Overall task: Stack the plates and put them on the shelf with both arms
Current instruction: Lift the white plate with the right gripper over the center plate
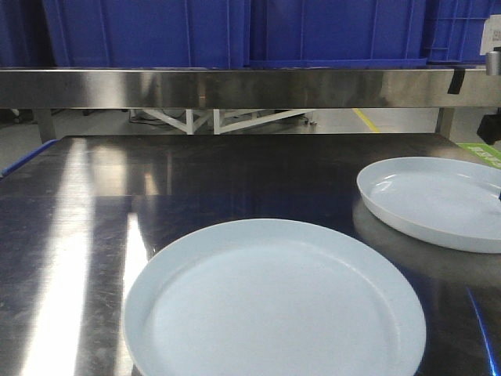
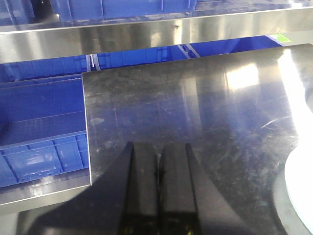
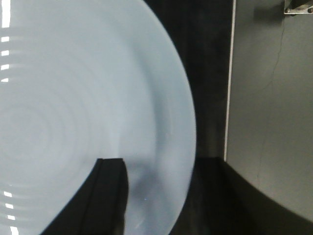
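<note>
1. Steel table (image 1: pixel 235 172): one, with its left half bare.
2. Shelf (image 1: pixel 235 86) behind it, 4 blue crates (image 1: pixel 235 31) on top.
3. Plates: 2, apart, both flat on the table. Near plate (image 1: pixel 274 305) is front centre, far plate (image 1: pixel 438 200) by the right edge.
4. Left gripper (image 2: pixel 157 196): well above bare table, fingers pressed together, empty.
5. Right gripper (image 3: pixel 110 169): over a plate near the table edge. Both fingers visible, partly open.

Two plates (image 1: pixel 274 305) (image 1: pixel 438 200), one steel table (image 1: pixel 235 168)
</note>
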